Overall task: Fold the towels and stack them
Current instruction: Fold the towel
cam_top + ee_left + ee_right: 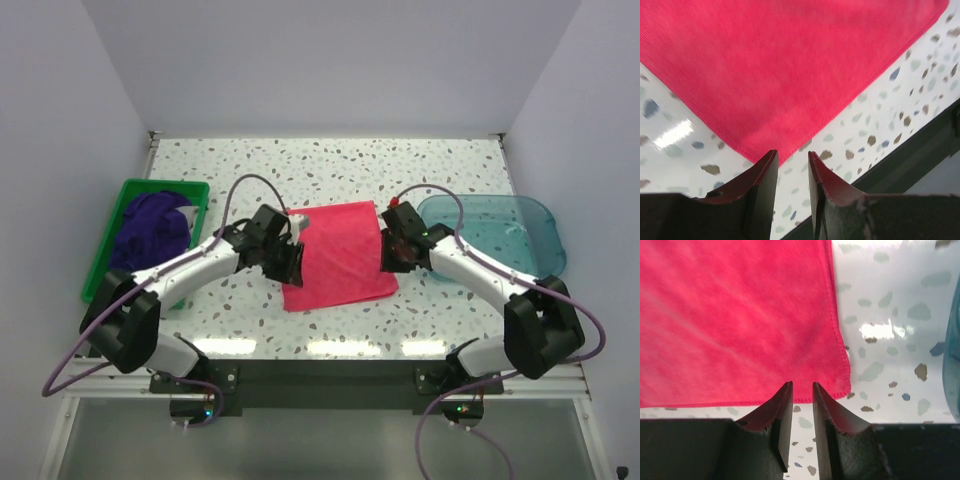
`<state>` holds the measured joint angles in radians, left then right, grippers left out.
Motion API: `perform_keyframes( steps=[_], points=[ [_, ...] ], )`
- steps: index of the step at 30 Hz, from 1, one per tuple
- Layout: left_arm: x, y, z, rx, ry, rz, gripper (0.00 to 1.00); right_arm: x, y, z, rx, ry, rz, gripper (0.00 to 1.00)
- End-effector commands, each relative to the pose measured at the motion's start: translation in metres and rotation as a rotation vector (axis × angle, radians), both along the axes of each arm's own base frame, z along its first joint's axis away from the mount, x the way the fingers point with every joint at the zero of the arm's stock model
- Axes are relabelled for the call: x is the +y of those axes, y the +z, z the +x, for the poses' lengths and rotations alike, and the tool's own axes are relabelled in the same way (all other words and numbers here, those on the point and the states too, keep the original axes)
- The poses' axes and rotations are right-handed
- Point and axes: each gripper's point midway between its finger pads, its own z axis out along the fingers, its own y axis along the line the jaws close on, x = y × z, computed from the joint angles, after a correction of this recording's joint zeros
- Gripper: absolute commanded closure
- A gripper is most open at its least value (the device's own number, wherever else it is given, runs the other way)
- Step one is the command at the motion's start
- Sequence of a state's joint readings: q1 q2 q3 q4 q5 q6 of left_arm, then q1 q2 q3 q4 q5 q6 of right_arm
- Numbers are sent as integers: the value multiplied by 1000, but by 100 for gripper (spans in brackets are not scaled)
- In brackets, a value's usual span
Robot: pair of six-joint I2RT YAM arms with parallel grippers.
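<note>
hot pink cloth towel point(340, 255) is seen in the top view spread flat on the speckled bench point(420, 165), midway between the arms, presumably so both can reach an edge. the left claw point(290, 262) is set at its left edge, the right claw point(392, 250) at its right edge. dark purple towels point(150, 228) are heaped in the green plastic bin point(105, 250) on the left, not yet folded; nothing is seen in the translucent teal tray point(540, 215) on the right. in the left wrist view the jaws are parted narrowly with nothing between them, poised just off a towel corner. in the right wrist view the jaws are likewise slightly apart and empty, aimed at the hem near a corner, judged ready for a pinch.
</note>
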<state>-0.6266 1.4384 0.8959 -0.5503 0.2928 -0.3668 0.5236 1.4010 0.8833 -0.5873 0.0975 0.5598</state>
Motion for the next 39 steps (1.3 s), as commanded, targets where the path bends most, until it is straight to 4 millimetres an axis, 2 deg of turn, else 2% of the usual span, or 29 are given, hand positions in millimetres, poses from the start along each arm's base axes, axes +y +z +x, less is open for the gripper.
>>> perform_keyframes(
  steps=[1, 2, 4, 8, 12, 14, 18, 21, 23, 25, 26, 28, 29, 30, 31, 32, 33, 35, 36, 38, 39],
  points=[
    [-10, 26, 44, -83, 100, -69, 64, 6, 20, 23, -69, 42, -21, 73],
    [-11, 18, 52, -71, 116, -67, 64, 9, 16, 26, -63, 45, -19, 73],
    [-15, 10, 56, -48, 108, -69, 64, 12, 10, 27, -50, 53, -12, 73],
    [-18, -20, 51, 35, 91, -45, 65, 11, -8, 18, 8, 65, -29, 73],
    [-4, -43, 32, 89, 98, 9, 67, 8, -23, 3, 59, 76, -52, 73],
    [4, -48, 24, 107, 108, 33, 67, 6, -31, -11, 100, 82, -63, 73],
    [27, -65, -9, 180, 125, 97, 68, 8, -45, -41, 172, 111, -85, 73],
    [44, -69, -25, 193, 142, 145, 68, 14, -47, -65, 220, 146, -80, 73],
    [52, -61, -24, 165, 161, 157, 68, 18, -39, -69, 217, 169, -72, 73],
    [55, -50, -14, 121, 179, 148, 64, 15, -29, -67, 199, 175, -90, 73],
    [57, -41, -5, 92, 200, 132, 62, 21, -13, -56, 159, 198, -77, 73],
    [54, -20, 16, 28, 225, 97, 57, 22, 2, -42, 108, 210, -103, 73],
    [56, -10, 27, -5, 243, 79, 55, 30, 19, -27, 63, 235, -99, 73],
    [51, 5, 42, -48, 251, 55, 50, 32, 27, -19, 40, 242, -104, 73],
    [52, 12, 52, -79, 262, 50, 49, 33, 34, -9, 11, 242, -114, 73],
    [51, 18, 64, -108, 269, 40, 47, 39, 50, 8, -43, 258, -101, 73],
    [48, 29, 77, -144, 272, 21, 47, 43, 51, 18, -59, 265, -104, 73],
    [44, 29, 96, -168, 279, 9, 47, 48, 65, 48, -135, 264, -85, 73],
    [40, 34, 106, -187, 279, -3, 48, 50, 58, 58, -130, 267, -91, 74],
    [35, 25, 121, -188, 282, -7, 50, 55, 65, 89, -208, 261, -73, 74],
    [34, 24, 129, -201, 285, -3, 53, 58, 57, 99, -205, 265, -71, 74]
  ],
)
